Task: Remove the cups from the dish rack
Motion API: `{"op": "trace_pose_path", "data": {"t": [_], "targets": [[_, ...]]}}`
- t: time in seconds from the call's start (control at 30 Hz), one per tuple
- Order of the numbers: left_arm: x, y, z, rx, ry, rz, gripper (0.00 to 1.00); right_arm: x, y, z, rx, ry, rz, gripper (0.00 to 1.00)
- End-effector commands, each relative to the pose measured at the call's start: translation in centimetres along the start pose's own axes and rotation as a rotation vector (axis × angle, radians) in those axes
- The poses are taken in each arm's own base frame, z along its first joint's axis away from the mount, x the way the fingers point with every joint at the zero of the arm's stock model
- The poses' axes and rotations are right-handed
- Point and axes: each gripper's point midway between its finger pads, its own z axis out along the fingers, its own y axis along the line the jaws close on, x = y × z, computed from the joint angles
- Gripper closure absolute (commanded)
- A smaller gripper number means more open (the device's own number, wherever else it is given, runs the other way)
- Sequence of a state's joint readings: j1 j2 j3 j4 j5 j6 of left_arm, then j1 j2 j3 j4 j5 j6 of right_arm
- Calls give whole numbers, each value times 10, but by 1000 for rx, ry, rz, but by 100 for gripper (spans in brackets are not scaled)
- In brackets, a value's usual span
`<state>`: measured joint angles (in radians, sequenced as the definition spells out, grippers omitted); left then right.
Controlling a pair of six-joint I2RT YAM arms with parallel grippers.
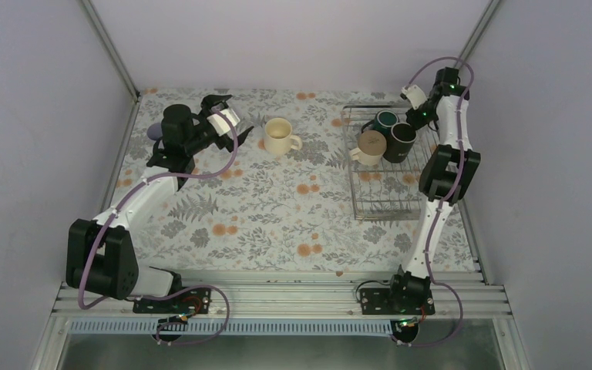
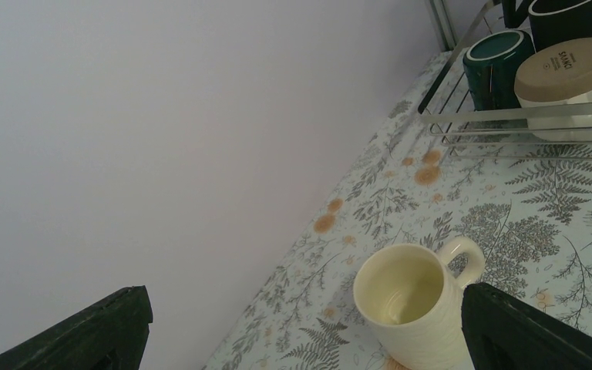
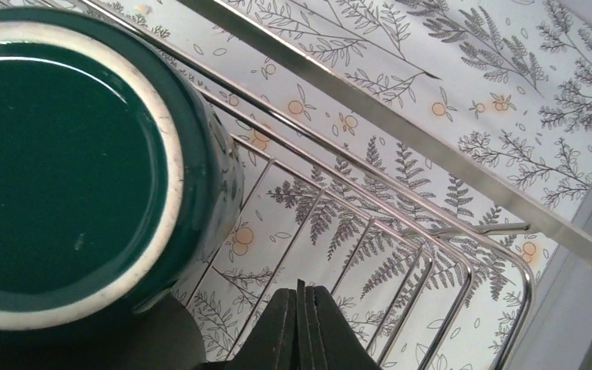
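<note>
left gripper [image 2: 301, 308]: my fingers spread, empty, by upright cream handled mug [image 2: 412, 304] near table [image 1: 262, 216] far edge | right gripper [image 3: 302, 301]: my fingers pressed together, empty, beside upturned dark green mug [image 3: 62, 162] in silver wire dish rack [image 3: 462, 266], far right corner | racked cream mug [image 2: 566, 85]: base print unreadable

Our left arm [image 1: 142, 191] stretches forward from its base, elbow high and wrist turned to the right. We have the left tool [image 1: 235, 122] spread wide, its two dark fingers [image 2: 516, 335] far apart at the edges of the wrist view. Our right arm [image 1: 447, 166] rises, folds at the elbow and dips at the wrist. We have the right tool [image 3: 302, 289] closed, tips pressed together.
</note>
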<state>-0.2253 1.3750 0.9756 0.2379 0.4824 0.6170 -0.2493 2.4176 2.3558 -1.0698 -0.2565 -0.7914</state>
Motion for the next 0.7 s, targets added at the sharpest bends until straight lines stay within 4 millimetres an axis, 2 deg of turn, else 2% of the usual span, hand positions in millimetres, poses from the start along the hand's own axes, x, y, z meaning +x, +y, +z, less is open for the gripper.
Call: {"op": "trace_pose_path", "data": {"t": [0.0,0.17,0.4,0.57,0.6,0.67], "targets": [[0,-3,-1,14,-17,0,0,10,7,1,-23,51,22,97],[-1,-7,1,38,-30,-16,0,34,24,-14,-72,116,47,97],[-6,-8,0,54,-36,-28,0,54,43,-35,-131,164,84,97],[-7,-10,-4,58,-35,-20,0,58,56,-60,-151,157,105,96],[-7,-11,-4,60,-34,-19,0,58,56,-66,-140,152,100,90],[-8,-11,-4,61,-37,-17,0,54,44,-77,-67,113,85,54]]}}
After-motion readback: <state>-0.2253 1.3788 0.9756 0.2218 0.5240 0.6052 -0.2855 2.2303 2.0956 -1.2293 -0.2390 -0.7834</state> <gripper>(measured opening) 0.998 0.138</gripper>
